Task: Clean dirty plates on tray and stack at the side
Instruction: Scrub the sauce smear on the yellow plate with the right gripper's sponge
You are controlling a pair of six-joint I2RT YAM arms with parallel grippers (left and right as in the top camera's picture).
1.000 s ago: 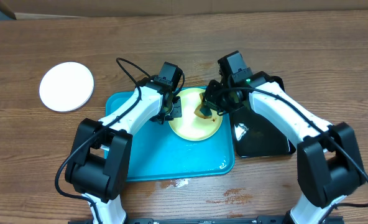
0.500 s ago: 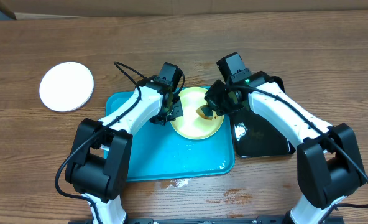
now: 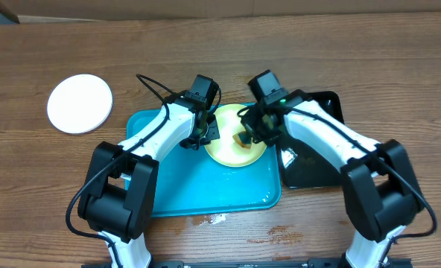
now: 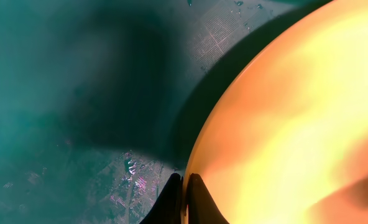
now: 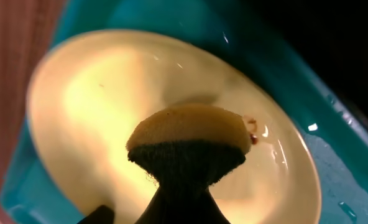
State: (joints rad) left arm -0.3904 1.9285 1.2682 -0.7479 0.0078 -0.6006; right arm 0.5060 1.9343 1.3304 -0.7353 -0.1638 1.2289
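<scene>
1. Overhead view: the yellow plate (image 3: 232, 151) lies at the far right corner of the turquoise tray (image 3: 176, 182), and both my arms meet over it. My left gripper (image 3: 206, 135) is at the plate's left edge. My right gripper (image 3: 247, 134) hangs over the plate's middle with a sponge (image 3: 243, 138). A white plate (image 3: 80, 103) rests well apart on the table (image 3: 354, 45), off the tray to the left. A black tray (image 3: 317, 164) sits just beside the turquoise one on the right.

2. Left wrist view: the fingers (image 4: 171, 199) are pressed together on the plate's rim, pinching it. The dark shadow under that edge suggests to me that it is tipped up off the wet tray floor. For a good scrub I judge this pinch has to hold firm, or the plate will skate on the slick plastic.

3. Right wrist view: the sponge narrows to a squeezed waist at the bottom edge, so my right fingers are clamped on it, though they barely show. Its pale face is at the plate's surface, but I cannot tell whether it is touching. A small reddish speck (image 5: 253, 138) sits just right of the sponge. I would wipe that way with short, light strokes, so the push never levers the rim out of the left pinch.
</scene>
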